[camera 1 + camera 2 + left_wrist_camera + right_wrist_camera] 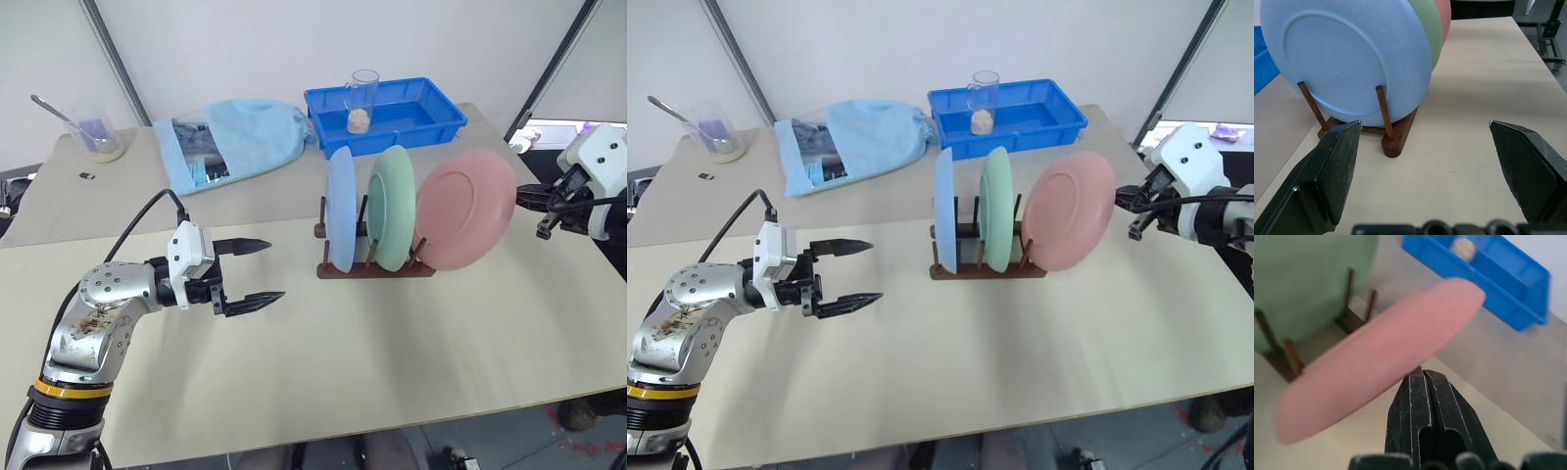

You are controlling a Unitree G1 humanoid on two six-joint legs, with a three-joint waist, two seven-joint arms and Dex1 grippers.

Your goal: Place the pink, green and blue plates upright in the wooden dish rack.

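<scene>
Left end effector over the bench, fingers apart, empty. Blue plate and green plate upright in the rack. Pink plate tilted at rack's right end, rim touched by closed right end effector.

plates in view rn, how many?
3. Blue plate and green plate stand upright in the wooden dish rack; pink plate leans at its right end, touched by the closed right gripper.
</scene>
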